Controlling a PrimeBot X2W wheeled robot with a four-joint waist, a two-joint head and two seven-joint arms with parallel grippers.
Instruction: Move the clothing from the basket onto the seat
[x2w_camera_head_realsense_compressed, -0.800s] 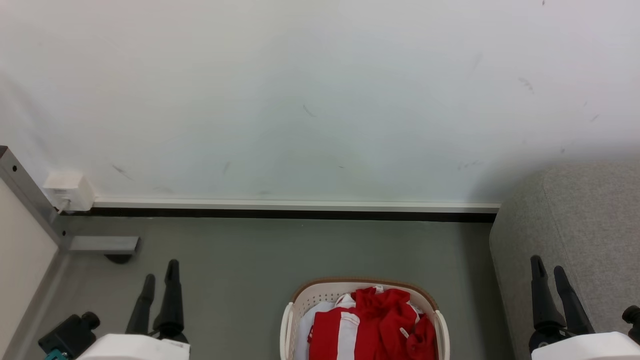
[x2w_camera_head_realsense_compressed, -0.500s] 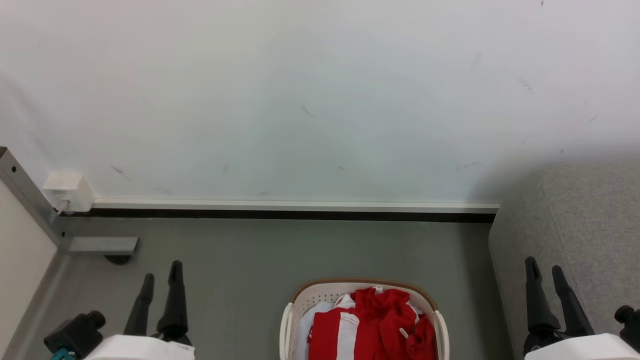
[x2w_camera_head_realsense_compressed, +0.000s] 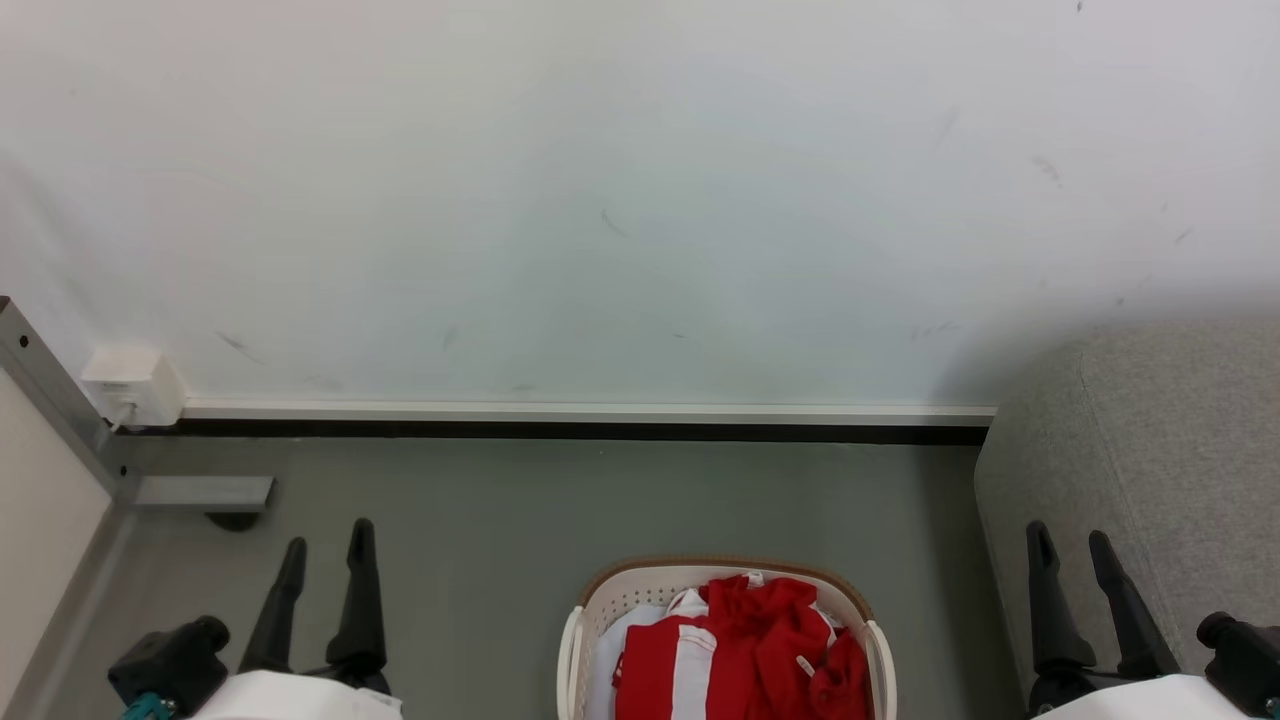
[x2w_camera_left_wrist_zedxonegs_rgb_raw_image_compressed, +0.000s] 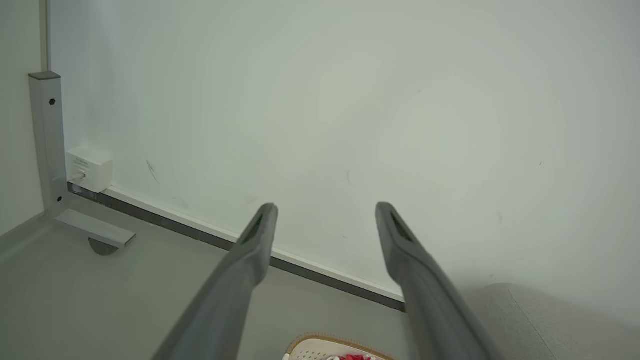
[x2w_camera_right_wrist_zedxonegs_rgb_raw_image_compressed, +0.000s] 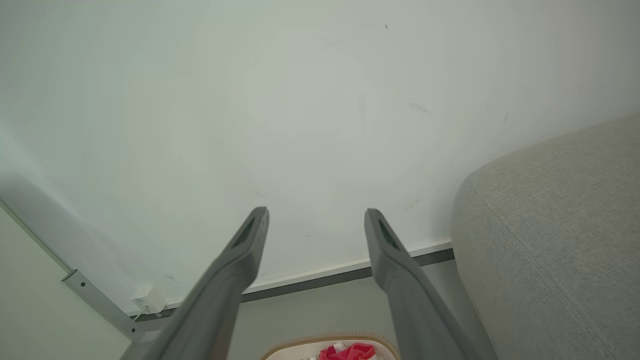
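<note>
Nearest to us, our left gripper (x2w_camera_head_realsense_compressed: 328, 537) rises at the lower left of the head view. Its two long dark fingers are spread apart with nothing between them. Our right gripper (x2w_camera_head_realsense_compressed: 1070, 535) rises at the lower right, likewise parted and empty. In both wrist views we see bare wall through the gap between the fingers.

Between the two grippers, at the near edge of the grey-green floor (x2w_camera_head_realsense_compressed: 600, 500), stands the cream-white perforated plastic laundry basket (x2w_camera_head_realsense_compressed: 640, 585) with its brown rim. The red sports jersey (x2w_camera_head_realsense_compressed: 745, 640) with white stripes lies crumpled inside it, filling the middle and right part; we cannot make out any lettering. A pale white-blue cloth (x2w_camera_head_realsense_compressed: 608, 655) lies beside it against the basket's left wall. Both grippers are well apart from the basket and the jersey.

Along the floor's right edge stands the large light-grey fabric sofa (x2w_camera_head_realsense_compressed: 1150, 430) with its rounded corner, a strip of floor between it and the basket. Our right gripper's fingers show in front of its side.

At the floor's far left corner we see a grey metal post (x2w_camera_head_realsense_compressed: 45, 385) with a flat foot plate (x2w_camera_head_realsense_compressed: 205, 491), and a small white box (x2w_camera_head_realsense_compressed: 132, 385) fixed low on the wall beside it. Farthest, a white baseboard (x2w_camera_head_realsense_compressed: 580, 411) over a dark strip runs along the floor's far edge, under the scuffed white wall (x2w_camera_head_realsense_compressed: 600, 200).
</note>
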